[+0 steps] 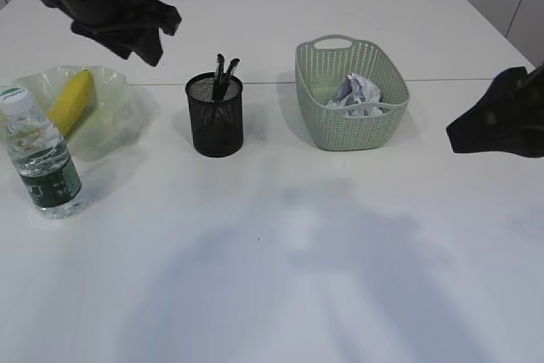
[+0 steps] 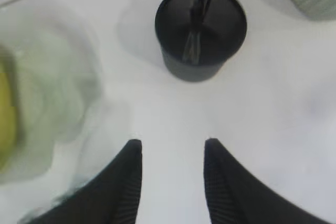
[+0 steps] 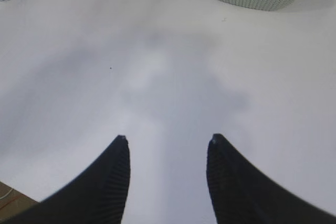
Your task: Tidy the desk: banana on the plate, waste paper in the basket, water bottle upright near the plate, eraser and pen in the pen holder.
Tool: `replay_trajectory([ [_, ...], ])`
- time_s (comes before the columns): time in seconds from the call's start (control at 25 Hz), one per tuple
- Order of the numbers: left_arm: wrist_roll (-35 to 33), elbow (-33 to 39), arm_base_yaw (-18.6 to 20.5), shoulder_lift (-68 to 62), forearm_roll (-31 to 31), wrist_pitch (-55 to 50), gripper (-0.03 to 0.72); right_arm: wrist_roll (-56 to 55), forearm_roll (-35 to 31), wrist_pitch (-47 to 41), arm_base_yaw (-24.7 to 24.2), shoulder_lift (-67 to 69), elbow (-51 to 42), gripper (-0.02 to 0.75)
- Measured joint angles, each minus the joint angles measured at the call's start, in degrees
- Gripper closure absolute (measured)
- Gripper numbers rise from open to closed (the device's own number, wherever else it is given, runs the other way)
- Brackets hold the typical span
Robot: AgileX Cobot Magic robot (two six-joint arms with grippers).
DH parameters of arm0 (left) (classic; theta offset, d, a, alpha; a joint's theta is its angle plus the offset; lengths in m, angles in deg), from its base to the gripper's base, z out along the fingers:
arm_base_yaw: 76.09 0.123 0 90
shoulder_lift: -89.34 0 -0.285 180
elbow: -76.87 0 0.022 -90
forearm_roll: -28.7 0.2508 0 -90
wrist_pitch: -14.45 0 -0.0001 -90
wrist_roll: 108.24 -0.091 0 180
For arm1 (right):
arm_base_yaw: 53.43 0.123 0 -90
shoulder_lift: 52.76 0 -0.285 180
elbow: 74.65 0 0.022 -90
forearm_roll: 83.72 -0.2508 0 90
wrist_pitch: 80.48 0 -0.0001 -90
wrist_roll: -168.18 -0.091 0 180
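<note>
A: Which step is in hand?

B: The last, I judge. The left gripper [image 2: 172, 153] hangs empty above the desk, jaws apart; the right gripper [image 3: 167, 148] likewise. Next, both arms only need to pull clear.

A: The count, from nine o'clock across?

B: One clear plastic water bottle [image 1: 41, 157] upright, one yellow banana [image 1: 71, 101] on the pale green plate [image 1: 115, 91], two black pens [image 1: 223, 76] in the black mesh pen holder [image 1: 216, 116], one crumpled waste paper [image 1: 360, 95] in the green basket [image 1: 348, 116] at three o'clock. The eraser I cannot see.

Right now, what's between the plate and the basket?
The black mesh pen holder, pens standing in it, sits between plate and basket; bare table otherwise. Exterior view shows it.
</note>
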Motion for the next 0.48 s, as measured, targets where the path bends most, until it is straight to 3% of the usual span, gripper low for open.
replay_trajectory([
  [0.16,0.50,0.00,0.08,3.54,1.18,-7.53,0.419,-2.99,4.28,-2.30,0.00,0.00,0.00,0.381],
  [0.32,2.36,0.64,0.08,7.80,0.59,-8.43,0.421,-7.02,8.90,-6.56,0.00,0.00,0.17,0.381],
  [0.48,3.08,5.05,0.08,12.48,-0.15,-9.14,0.421,-8.00,9.44,-10.24,0.00,-0.70,1.48,0.381],
])
